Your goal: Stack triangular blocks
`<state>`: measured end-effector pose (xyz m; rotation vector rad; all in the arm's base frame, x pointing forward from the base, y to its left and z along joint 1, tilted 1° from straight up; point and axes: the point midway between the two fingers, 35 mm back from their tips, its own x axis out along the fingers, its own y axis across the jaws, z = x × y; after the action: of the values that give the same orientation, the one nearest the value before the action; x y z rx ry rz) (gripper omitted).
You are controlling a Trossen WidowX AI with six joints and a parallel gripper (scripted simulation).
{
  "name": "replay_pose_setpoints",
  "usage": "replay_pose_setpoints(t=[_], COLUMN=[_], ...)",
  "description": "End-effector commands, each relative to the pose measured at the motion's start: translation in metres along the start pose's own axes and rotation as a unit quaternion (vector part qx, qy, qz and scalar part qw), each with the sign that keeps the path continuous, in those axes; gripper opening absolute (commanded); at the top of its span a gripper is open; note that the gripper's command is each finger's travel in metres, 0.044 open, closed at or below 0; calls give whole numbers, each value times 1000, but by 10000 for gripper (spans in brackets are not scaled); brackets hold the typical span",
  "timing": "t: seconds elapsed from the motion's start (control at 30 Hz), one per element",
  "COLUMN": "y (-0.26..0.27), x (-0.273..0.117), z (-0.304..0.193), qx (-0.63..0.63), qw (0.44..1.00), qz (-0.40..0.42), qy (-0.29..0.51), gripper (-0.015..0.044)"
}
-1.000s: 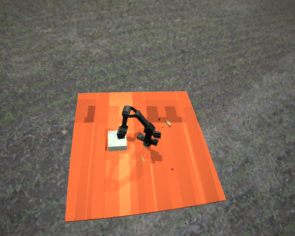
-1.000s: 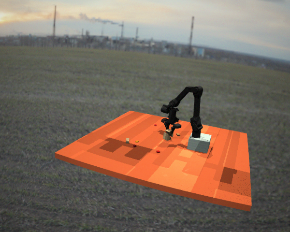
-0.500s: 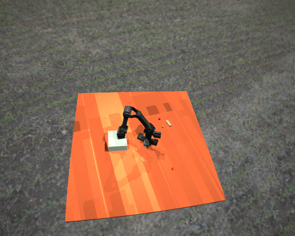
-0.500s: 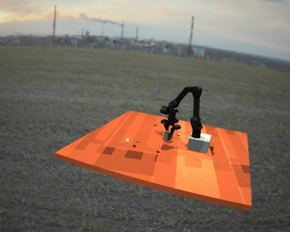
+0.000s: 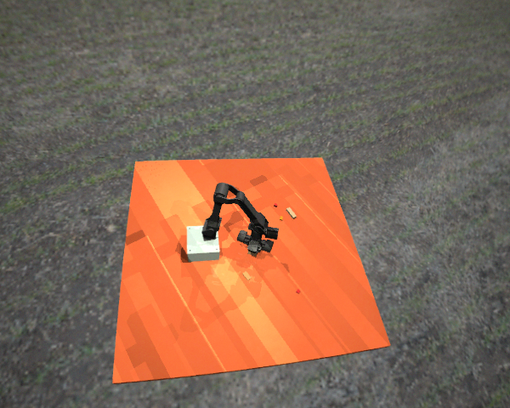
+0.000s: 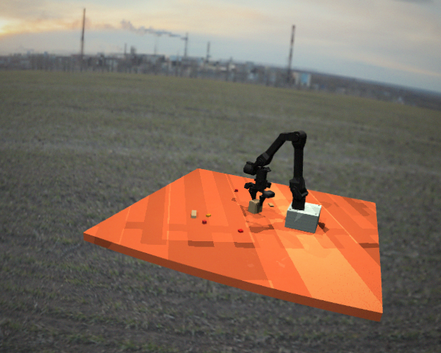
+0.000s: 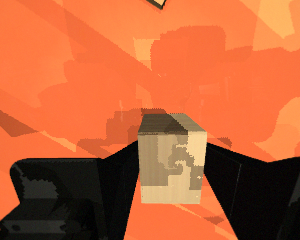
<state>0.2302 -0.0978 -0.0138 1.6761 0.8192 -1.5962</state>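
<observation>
My gripper (image 5: 252, 252) (image 6: 257, 201) (image 7: 167, 144) is shut on a beige wooden block (image 6: 254, 207) (image 7: 165, 172), held by its two sides; from the wrist its face looks rectangular with a shaded face beyond. Its shadow meets its base, and it rests on the table. A small beige block (image 5: 246, 275) (image 6: 270, 205) (image 7: 158, 2) lies near the gripper, only a corner showing at the wrist view's top. A longer beige block (image 5: 291, 212) (image 6: 193, 213) lies farther out. Their sloped faces are too small to make out, so I cannot tell which is the other triangular block.
The orange table (image 5: 158, 307) (image 6: 220, 265) carries the pale arm base (image 5: 195, 243) (image 6: 301, 221). A yellow piece (image 5: 281, 218) (image 6: 208, 215) and a red piece (image 5: 275, 205) (image 6: 203, 221) lie near the longer block. Other red pieces (image 5: 297, 291) (image 6: 236, 190) (image 6: 239, 230) lie apart.
</observation>
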Motion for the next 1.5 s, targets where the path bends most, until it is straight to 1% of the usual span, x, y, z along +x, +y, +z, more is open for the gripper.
replay_pose_setpoints(t=[0.0,0.9,1.47], y=[0,0,0], x=[1,2,2], z=[0,-1,-1], qx=[3,4,2], qw=[1000,1000,1000], qz=[0,1,0], qy=[0,-1,0], gripper=[0,0,440])
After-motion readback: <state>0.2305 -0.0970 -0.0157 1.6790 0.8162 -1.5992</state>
